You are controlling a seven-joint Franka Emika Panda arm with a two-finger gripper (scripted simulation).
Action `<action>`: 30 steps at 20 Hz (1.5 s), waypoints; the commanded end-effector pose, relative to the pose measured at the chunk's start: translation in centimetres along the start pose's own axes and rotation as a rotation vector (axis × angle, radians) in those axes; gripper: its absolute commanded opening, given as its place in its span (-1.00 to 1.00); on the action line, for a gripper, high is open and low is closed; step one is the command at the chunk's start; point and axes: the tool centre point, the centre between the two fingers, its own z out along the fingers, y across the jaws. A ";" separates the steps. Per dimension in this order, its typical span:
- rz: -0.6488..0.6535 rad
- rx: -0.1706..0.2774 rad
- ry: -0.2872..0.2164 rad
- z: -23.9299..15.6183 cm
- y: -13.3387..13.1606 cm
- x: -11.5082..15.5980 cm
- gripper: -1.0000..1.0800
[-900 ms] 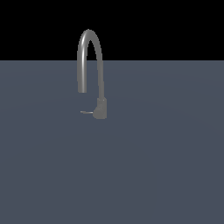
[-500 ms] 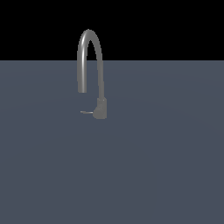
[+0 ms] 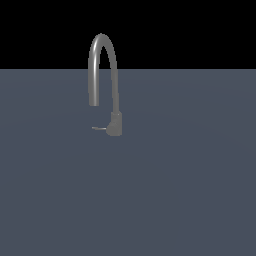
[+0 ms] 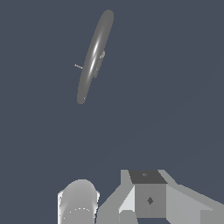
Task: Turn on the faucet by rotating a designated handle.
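Pincer (image 4: 151, 205) hung well above the faucet (image 3: 114, 90), jaw width impossible to tell, handle (image 3: 99, 128) stuck out toward the exterior view's left, plain slate-grey bench (image 3: 180, 190), black backdrop behind.

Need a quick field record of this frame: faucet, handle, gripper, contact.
faucet: grey gooseneck, upright on the flat grey surface; blocky base at the foot of the riser
handle: thin short rod sticking out of the base toward the exterior view's left, below the spout's open end
gripper: absent from the exterior view; wrist view shows only grey robot parts at the frame edge, fingers not identifiable
contact: none; in the wrist view the faucet is seen from above, well apart from the robot parts
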 end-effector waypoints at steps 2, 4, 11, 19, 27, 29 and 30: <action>-0.103 -0.095 -0.003 0.9 -1.1 2.1 -1.00; -0.168 -0.156 -0.005 1.5 -1.8 3.4 -1.00; -0.375 -0.350 -0.011 3.9 -4.5 7.1 -1.00; -0.578 -0.540 -0.016 6.7 -7.3 10.2 -1.00; -0.752 -0.704 -0.019 9.6 -9.7 12.4 -1.00; -0.792 -0.742 -0.019 10.3 -10.2 12.8 -1.00; -0.811 -0.761 -0.020 10.7 -10.5 13.0 -1.00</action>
